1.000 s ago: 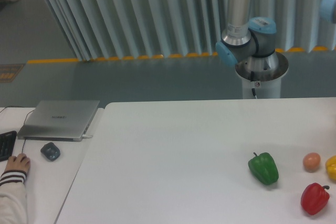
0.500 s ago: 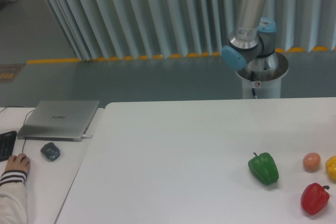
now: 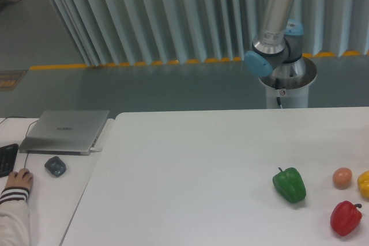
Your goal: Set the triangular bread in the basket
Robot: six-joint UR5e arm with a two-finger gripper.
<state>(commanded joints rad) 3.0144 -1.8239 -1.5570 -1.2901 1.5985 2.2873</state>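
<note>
Neither the triangular bread, the basket nor the gripper is in view; gripper state cannot be told. Only the arm (image 3: 277, 21) shows. First locate the bread beyond the green pepper (image 3: 289, 184), avoiding the brown egg-shaped item (image 3: 342, 177).

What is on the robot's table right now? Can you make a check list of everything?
Surface: white table, mostly bare.
Job's things: triangular bread and basket, nothing seen.
Clutter: green pepper, red pepper, small brown egg-shaped thing, yellow thing cut by the right edge.
Hand: not in view; only the arm shows.
Cables: thin cable by the laptop.
Surroundings: mouse, keyboard, a person's hand, ribbed wall behind.
</note>
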